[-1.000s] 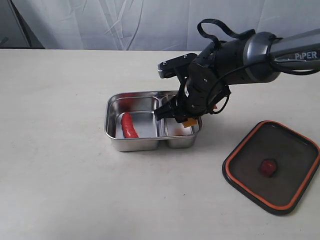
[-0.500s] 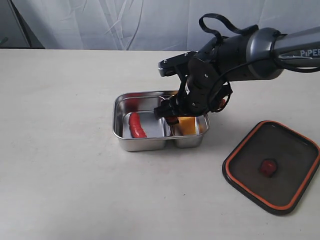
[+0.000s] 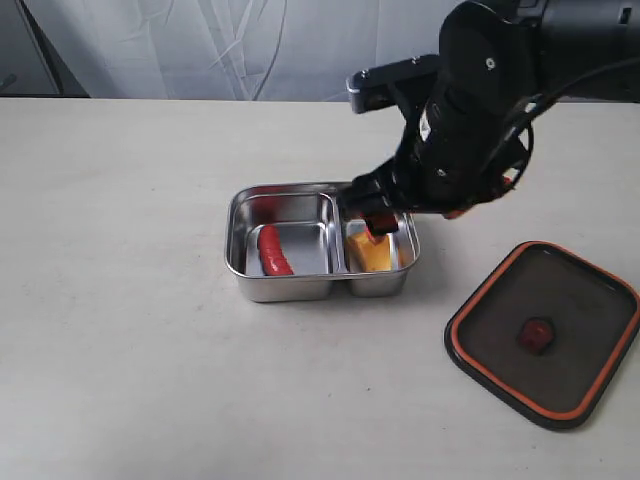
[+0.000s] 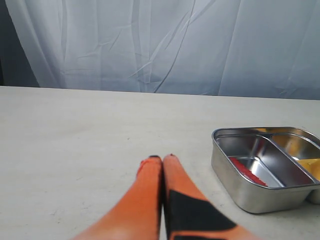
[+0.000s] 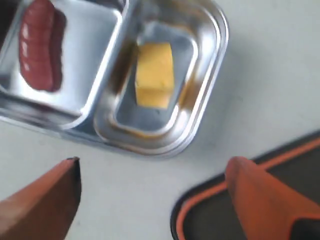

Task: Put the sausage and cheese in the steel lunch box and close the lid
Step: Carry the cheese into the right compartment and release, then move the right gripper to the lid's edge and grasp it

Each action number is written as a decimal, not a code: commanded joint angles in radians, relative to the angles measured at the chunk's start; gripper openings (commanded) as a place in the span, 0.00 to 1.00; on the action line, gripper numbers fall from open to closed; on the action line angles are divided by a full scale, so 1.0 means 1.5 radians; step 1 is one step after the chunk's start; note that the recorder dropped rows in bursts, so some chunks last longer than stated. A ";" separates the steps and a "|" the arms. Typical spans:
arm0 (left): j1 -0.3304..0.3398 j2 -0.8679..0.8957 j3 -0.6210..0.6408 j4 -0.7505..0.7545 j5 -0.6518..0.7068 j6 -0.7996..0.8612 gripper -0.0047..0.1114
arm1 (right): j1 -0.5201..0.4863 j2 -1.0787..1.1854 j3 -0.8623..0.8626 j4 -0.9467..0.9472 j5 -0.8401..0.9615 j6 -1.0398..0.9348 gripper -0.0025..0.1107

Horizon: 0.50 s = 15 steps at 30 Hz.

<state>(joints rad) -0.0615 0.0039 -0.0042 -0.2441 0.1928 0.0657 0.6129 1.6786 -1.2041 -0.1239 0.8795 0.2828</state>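
Note:
The steel lunch box (image 3: 290, 289) sits open at mid-table. The red sausage (image 3: 273, 251) lies in its larger compartment and the yellow cheese (image 3: 372, 256) in the smaller one. My right gripper (image 3: 376, 216) hovers above the cheese side, open and empty. In the right wrist view its fingertips (image 5: 73, 167) stand wide apart over the table between the lunch box (image 5: 202, 117) and the lid (image 5: 210, 222), with the cheese (image 5: 154, 75) and sausage (image 5: 37, 45) beyond. The dark lid (image 3: 545, 333) lies flat at the right. My left gripper (image 4: 162, 159) is shut and empty, off to one side of the lunch box (image 4: 245, 192).
A white curtain hangs behind the table's far edge. The right arm's bulky wrist (image 3: 480, 110) hangs over the box's far right corner. Bare tabletop stretches left of the box and in front of it.
The right gripper opened and let go of the cheese, which now lies in the small compartment, then rose. The lunch box slid slightly right. The left gripper stayed still.

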 commanded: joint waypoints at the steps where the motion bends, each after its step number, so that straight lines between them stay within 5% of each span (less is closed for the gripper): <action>1: 0.000 -0.003 0.003 0.002 -0.007 -0.001 0.04 | -0.001 -0.045 0.092 -0.001 0.008 0.001 0.70; 8: 0.000 -0.003 0.003 0.002 -0.007 -0.001 0.04 | -0.001 -0.051 0.271 0.002 -0.180 0.003 0.70; 15: 0.000 -0.003 0.003 0.002 -0.007 -0.001 0.04 | -0.001 -0.010 0.301 0.002 -0.260 0.003 0.70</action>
<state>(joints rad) -0.0615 0.0039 -0.0042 -0.2441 0.1928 0.0657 0.6129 1.6381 -0.7604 -0.1176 0.5306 0.2857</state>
